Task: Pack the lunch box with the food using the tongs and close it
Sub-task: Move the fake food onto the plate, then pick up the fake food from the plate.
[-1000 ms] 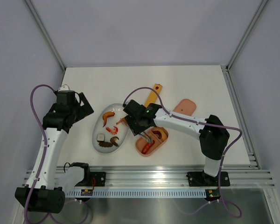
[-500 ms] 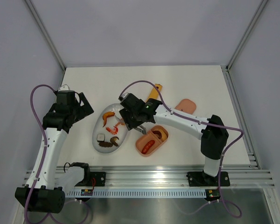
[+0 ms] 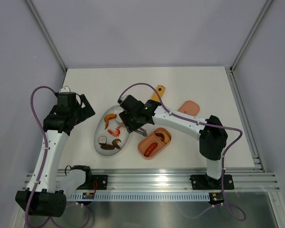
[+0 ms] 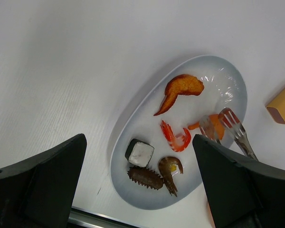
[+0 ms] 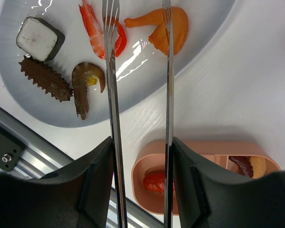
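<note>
My right gripper (image 5: 141, 156) is shut on the silvery tongs (image 5: 112, 95), whose two arms run forward between its fingers. The tong tips (image 4: 230, 121) are spread over the right side of the white plate (image 4: 218, 80), one above a red shrimp (image 5: 92, 28), the other above an orange piece (image 5: 168, 28). Also on the plate are a dark-and-white cube (image 5: 39, 38), a brown spiky piece (image 5: 45, 78), a brown shrimp (image 5: 85, 78) and an orange curled piece (image 4: 180, 88). The pink lunch box (image 3: 154, 142) stands right of the plate, with a red sausage (image 5: 154, 181) inside. My left gripper (image 4: 138, 142) hovers open left of the plate.
The pink lid (image 3: 189, 108) lies on the table behind the right arm. A yellow-orange flat bar (image 3: 155, 93) lies behind the plate, partly under the arm. Metal rails run along the table's near edge and its right side.
My right arm has swung left, carrying the tongs from above the lunch box to above the plate. The left arm has stayed still.
</note>
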Available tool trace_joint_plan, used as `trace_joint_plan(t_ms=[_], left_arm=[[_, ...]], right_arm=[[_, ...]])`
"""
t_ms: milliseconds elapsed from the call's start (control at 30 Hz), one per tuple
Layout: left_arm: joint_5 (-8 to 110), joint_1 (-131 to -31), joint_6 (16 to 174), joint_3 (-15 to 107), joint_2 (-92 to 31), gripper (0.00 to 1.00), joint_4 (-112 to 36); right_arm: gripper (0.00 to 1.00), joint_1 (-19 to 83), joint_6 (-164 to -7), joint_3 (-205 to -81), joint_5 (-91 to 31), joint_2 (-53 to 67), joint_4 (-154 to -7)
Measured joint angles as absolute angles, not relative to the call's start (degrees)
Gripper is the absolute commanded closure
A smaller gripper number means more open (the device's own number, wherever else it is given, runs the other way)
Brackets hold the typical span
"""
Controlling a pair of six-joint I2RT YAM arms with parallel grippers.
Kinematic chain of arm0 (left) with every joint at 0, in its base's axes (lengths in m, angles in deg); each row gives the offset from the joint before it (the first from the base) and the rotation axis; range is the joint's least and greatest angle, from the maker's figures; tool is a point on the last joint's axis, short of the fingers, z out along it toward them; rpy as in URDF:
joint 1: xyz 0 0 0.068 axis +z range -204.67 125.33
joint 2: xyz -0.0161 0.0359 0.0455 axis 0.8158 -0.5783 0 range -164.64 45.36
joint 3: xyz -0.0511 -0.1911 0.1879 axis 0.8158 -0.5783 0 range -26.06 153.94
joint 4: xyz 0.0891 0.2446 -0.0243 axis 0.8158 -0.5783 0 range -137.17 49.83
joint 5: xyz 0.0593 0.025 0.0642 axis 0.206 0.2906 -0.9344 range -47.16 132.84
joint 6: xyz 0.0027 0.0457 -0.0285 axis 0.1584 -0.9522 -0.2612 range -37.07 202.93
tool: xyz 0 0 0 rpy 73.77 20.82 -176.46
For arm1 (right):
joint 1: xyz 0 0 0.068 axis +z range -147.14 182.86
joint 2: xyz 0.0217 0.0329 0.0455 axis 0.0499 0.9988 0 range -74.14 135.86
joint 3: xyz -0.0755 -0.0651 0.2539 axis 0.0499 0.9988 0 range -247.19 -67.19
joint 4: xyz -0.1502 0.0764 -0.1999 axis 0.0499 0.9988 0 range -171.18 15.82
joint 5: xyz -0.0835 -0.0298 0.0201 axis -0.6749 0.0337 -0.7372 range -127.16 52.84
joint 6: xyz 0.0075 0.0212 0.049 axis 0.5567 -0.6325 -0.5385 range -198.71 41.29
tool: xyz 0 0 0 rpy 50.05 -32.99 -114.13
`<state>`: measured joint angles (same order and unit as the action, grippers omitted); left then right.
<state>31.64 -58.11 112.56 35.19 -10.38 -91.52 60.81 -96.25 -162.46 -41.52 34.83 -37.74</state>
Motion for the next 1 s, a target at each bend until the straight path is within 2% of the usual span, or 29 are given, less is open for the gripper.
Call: trace_joint_plan(t_ms=[1000], left_arm=[[31.9,-57.1,112.5,34.3,-10.2,0.01,-91.3]], right_arm=[[0.48,69.8,-91.9,-157.1,-34.6,29.7,-37.9]])
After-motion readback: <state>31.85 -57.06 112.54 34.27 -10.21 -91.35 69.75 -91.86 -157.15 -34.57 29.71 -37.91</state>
